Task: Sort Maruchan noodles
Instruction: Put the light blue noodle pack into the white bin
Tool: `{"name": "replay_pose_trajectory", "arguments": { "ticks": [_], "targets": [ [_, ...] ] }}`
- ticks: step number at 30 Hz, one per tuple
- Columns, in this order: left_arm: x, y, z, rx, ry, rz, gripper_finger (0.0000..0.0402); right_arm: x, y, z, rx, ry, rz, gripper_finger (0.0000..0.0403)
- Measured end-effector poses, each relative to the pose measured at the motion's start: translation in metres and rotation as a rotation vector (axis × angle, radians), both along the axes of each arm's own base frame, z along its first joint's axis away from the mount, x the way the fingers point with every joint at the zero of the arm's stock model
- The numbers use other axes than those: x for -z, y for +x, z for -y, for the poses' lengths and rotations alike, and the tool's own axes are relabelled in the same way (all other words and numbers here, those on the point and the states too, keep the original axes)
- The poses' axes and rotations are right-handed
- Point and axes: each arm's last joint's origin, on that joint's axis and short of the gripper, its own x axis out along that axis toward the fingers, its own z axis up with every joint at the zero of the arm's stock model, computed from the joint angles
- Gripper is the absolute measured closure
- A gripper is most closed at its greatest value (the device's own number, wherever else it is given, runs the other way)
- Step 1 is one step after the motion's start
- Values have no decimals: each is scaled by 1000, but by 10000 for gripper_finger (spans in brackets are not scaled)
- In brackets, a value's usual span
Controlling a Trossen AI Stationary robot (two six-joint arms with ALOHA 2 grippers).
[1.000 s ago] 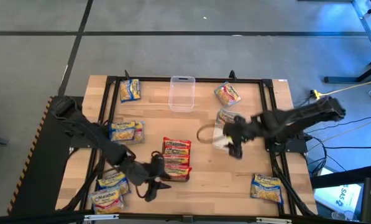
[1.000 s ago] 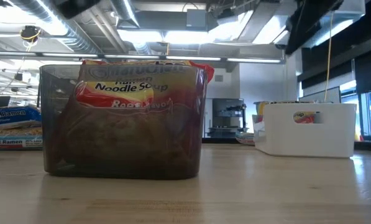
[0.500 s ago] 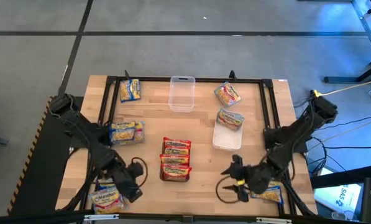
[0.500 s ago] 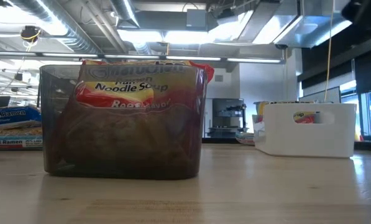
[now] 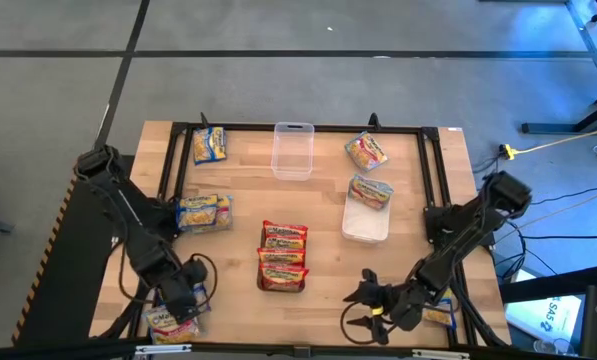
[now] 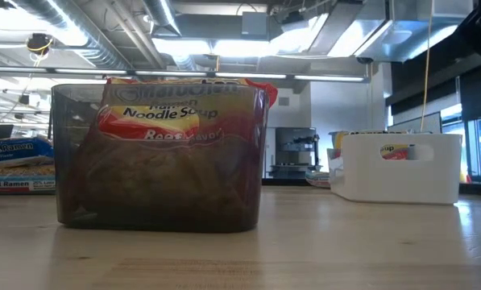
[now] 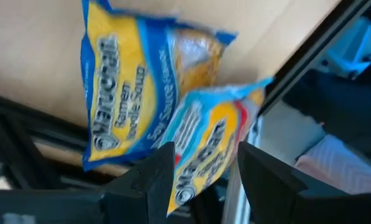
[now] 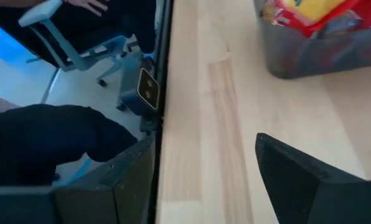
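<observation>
Maruchan noodle packets lie flat about the table. Red ones are stacked in a dark container (image 5: 283, 257) at the centre, seen in the low view as (image 6: 159, 153). Blue ones lie at the far left (image 5: 208, 145), mid left (image 5: 204, 211) and near-left corner (image 5: 166, 322). My left gripper (image 5: 186, 300) hangs open just above the near-left pair (image 7: 141, 99), pointing down, touching nothing. My right gripper (image 5: 358, 300) stands open over bare wood near the front edge (image 8: 204, 180). Another packet (image 5: 440, 314) lies partly hidden under the right arm.
A clear container (image 5: 292, 150) stands at the far middle. A white container (image 5: 365, 218) on the right has a packet (image 5: 371, 190) at its far end; another packet (image 5: 366, 150) lies beyond it. A black frame rail (image 5: 433, 180) rims the table. A person's hand (image 8: 89, 5) shows beyond.
My left gripper has gone from beside the centre container toward the table's near-left corner and tipped to point down over the blue packets. My right gripper has swung from the white container toward the near edge and sunk. Neither has opened or shut.
</observation>
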Motion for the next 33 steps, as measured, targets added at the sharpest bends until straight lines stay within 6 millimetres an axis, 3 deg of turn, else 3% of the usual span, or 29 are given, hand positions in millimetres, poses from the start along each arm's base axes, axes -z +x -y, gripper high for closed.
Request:
{"name": "replay_pose_trajectory", "arguments": {
  "ticks": [6,13,20,33],
  "targets": [
    [3,-17,11,13,14,2,230,3,4,-5,0,38,35,148],
    [29,-32,9,48,-8,5,230,0,6,-7,1,67,61,148],
    [40,-36,2,54,19,-1,227,-1,6,-6,24,62,75,148],
    [38,-35,9,126,-80,18,201,-5,10,-5,49,89,112,148]
  ]
}}
